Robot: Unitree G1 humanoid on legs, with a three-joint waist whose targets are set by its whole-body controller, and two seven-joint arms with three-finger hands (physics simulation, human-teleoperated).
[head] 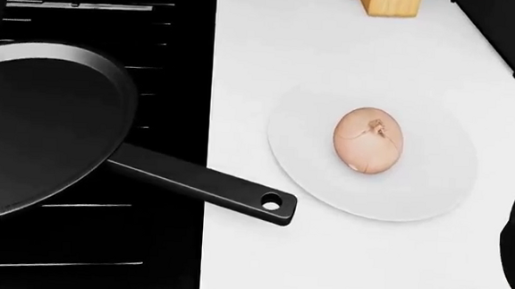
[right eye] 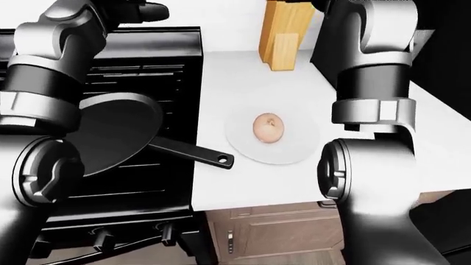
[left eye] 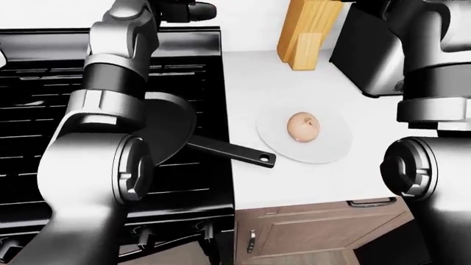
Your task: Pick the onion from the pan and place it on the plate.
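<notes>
A: Pale, papery-skinned onion (head: 368, 148), egg-shaped, lying near the middle of the round white plate (head: 434, 189). Smooth and glossy, that plate, sitting on the white counter (head: 272, 44) close to the counter's left edge.

B: And just left of it, a matte black pan (head: 44, 125), round and shallow, on the black grated stove (left eye: 29, 94). Empty inside. Long flat handle crossing the counter's left edge, its holed tip stopping just short of the plate's rim.

A: Top edge of the counter: a light wooden block (left eye: 305, 33) (only its bottom corner in the head view) and a dark boxy appliance (left eye: 364, 55) to its right.

B: Eye views add plenty: both metallic grey arms rising toward the top, wood-grain cabinet doors (left eye: 316, 237) under the counter, knobs along the stove's lower edge.

A: Hands?

B: Mostly out of frame above, the left one partly showing at the top edge in both eye views. Cannot tell how far open, nor whether holding anything.
</notes>
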